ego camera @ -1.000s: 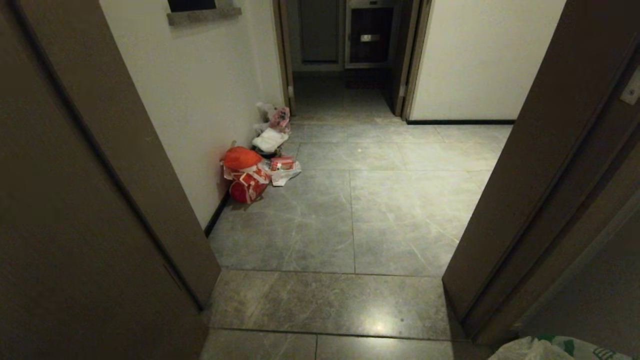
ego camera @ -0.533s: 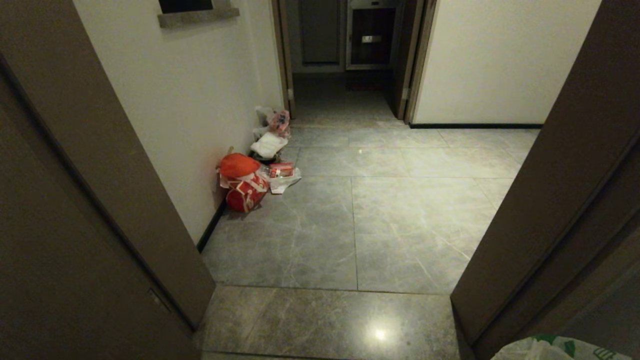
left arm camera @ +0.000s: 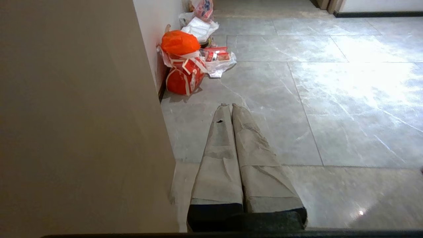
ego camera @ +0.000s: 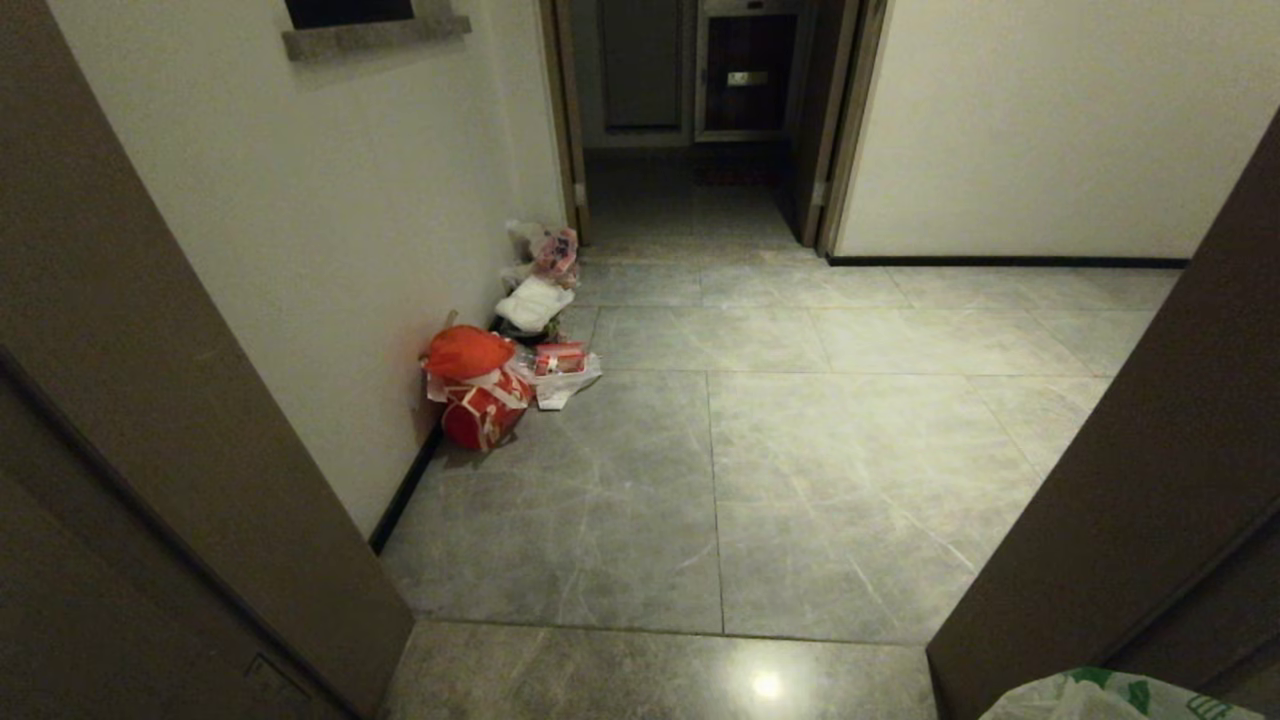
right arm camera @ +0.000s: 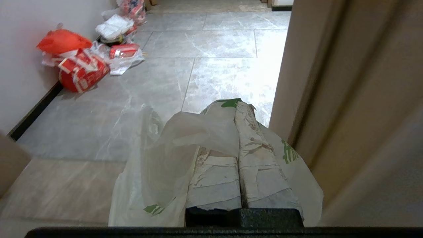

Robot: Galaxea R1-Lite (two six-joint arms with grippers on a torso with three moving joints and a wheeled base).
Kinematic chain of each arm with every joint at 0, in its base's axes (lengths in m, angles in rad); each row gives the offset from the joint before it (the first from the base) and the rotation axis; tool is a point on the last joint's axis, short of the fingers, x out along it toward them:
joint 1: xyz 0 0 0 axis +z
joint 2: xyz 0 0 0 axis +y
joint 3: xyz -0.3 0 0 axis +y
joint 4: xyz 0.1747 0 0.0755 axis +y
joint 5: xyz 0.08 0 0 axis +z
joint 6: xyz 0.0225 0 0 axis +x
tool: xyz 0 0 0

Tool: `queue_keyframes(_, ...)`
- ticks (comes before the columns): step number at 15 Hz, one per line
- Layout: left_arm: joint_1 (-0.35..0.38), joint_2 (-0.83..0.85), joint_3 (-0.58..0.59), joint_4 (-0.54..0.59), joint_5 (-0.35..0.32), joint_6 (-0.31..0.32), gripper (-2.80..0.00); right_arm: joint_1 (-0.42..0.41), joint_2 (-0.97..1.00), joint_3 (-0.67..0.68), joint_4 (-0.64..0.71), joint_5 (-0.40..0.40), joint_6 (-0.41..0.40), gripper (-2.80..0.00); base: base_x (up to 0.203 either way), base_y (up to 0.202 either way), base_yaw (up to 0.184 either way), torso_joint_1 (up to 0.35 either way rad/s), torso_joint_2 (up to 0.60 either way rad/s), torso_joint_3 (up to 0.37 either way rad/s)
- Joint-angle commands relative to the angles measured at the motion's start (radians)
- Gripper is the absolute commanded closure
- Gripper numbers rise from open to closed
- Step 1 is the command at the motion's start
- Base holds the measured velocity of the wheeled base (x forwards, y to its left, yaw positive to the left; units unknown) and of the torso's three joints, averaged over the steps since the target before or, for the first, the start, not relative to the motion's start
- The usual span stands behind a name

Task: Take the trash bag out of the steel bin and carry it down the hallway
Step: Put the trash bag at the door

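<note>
We stand in a doorway facing the hallway, grey marbled tiles running ahead to a dark opening with wooden doors. Our right gripper has its 2 taped fingers pressed together, pinching the trash bag, whose thin white plastic with green print drapes over and around the fingers; its edge shows at the lower right corner of the head view. Our left gripper is closed on nothing, beside the door frame. Against the left wall ahead sits a red-orange bag among other litter. The steel bin is out of view
</note>
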Motion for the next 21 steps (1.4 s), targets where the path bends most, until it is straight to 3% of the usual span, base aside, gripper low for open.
queue_keyframes(1,0.001,0.000,0.002,0.000,0.000,-0.001,0.00,0.001,-0.002,0.003,-0.001,0.000,0.000,0.00,0.193,0.000,0.002,0.002,0.00,0.003)
queue_keyframes(21,0.001,0.000,0.002,0.000,0.000,-0.001,0.00,0.002,-0.002,0.003,-0.001,0.000,-0.002,0.00,0.192,0.000,0.000,0.001,0.00,0.003)
